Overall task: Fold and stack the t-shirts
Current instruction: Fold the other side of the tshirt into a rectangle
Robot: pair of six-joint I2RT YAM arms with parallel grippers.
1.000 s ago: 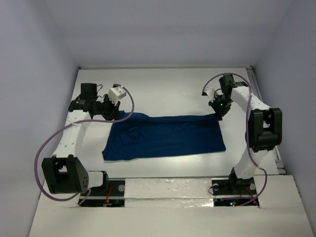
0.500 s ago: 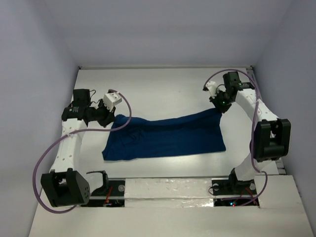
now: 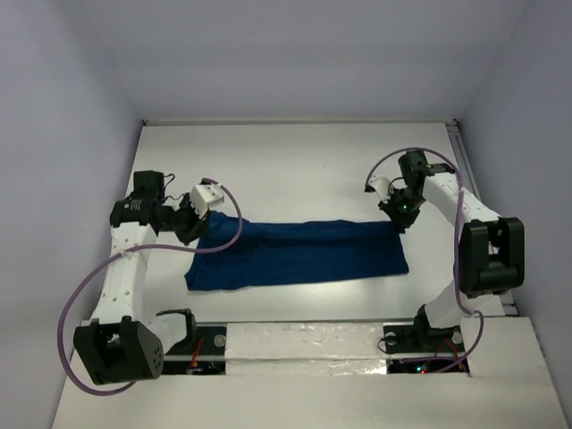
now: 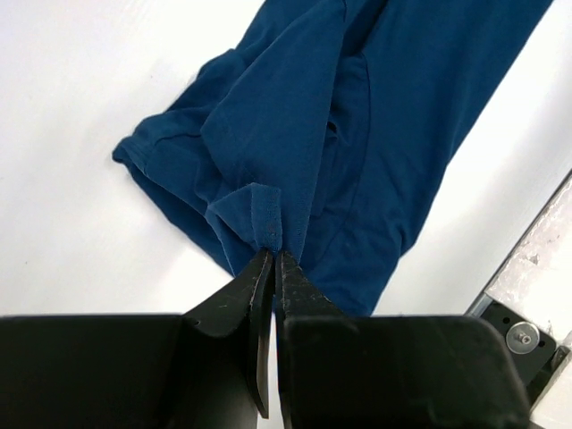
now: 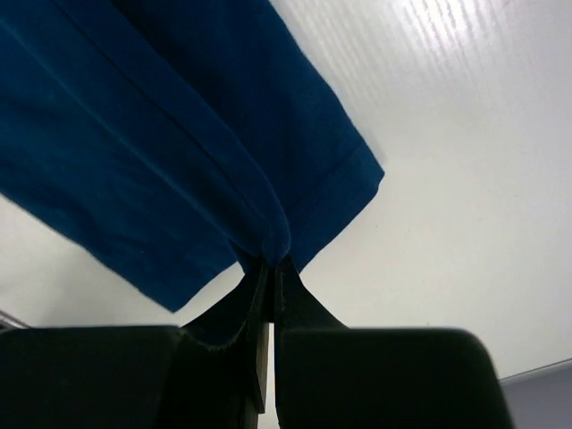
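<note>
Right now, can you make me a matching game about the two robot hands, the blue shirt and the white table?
Things:
1. black left hand
2. black right hand
3. dark navy-blue cloth t-shirt
4. flat white table

States:
A. lies under the shirt
B. pinches the shirt's right end
C. stretched between both hands
D. pinches the shirt's left end

Pairs: 1-D, 2-B, 3-C, 4-A

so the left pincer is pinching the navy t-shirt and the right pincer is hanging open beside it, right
Not quite. The right pincer is not open: it is shut on a fold of the navy t-shirt, as the right wrist view shows. The left pincer is indeed pinching the t-shirt.
</note>
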